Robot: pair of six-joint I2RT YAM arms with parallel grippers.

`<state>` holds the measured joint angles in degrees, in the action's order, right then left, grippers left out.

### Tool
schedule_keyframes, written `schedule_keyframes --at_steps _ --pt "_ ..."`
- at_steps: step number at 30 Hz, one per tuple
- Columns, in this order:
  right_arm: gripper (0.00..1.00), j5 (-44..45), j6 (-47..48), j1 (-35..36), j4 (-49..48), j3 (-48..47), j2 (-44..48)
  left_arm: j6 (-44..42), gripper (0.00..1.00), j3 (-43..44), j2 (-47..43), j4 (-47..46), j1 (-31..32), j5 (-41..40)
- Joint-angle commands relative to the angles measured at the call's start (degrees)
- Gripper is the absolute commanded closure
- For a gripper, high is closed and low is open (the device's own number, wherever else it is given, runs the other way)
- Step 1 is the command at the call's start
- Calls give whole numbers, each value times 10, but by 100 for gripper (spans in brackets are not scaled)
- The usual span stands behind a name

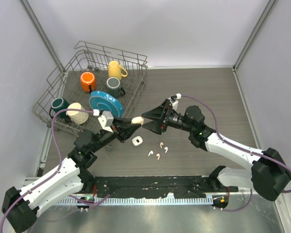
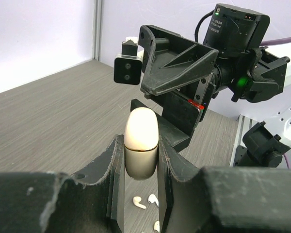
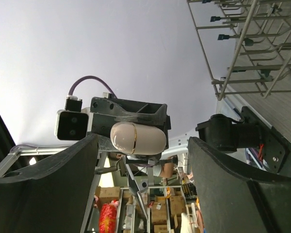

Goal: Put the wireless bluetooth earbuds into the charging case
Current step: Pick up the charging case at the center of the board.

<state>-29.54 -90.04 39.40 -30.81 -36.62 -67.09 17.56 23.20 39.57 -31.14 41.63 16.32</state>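
- Your left gripper (image 1: 134, 124) is clamped tight on the cream charging case (image 1: 137, 119), holding it off the table above its middle. The lid looks closed, so nothing is inserted yet.
- Your right gripper (image 1: 145, 120) stands wide and holds nothing, its fingers flanking the case's free end.
- Only the right wrist view shows the clear gaps there; both wrist views show the case's gold seam.
- A 2nd small white case (image 1: 137, 141) lies on the table below.
- All 4 earbuds (image 1: 161, 144) lie loose toward the near edge; the left wrist view catches only some.
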Motion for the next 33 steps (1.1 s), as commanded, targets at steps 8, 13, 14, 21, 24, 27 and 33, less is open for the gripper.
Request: schedule_keyframes --at_steps 8,13,14,21,24,27,33 --pt "27 2 -81 29 -124 -27 -51 -27 100 -4 -15 -44 2 -2" --pt "33 -3 -102 33 -155 -25 -65 -30 100 -6 -16 -41 2 -7" --pt "33 -3 -103 35 -162 -25 -66 -29 100 -6 -16 -42 2 -8" --pt "41 -4 -117 40 -179 -25 -75 -37 100 -4 -13 -35 2 -13" --pt "39 -8 -120 42 -184 -24 -76 -37 100 -4 -12 -33 2 -21" --pt "37 -8 -123 44 -187 -22 -79 -39 100 -4 -11 -34 2 -23" --pt "38 -10 -124 45 -189 -22 -82 -38 100 -3 -10 -32 1 -25"
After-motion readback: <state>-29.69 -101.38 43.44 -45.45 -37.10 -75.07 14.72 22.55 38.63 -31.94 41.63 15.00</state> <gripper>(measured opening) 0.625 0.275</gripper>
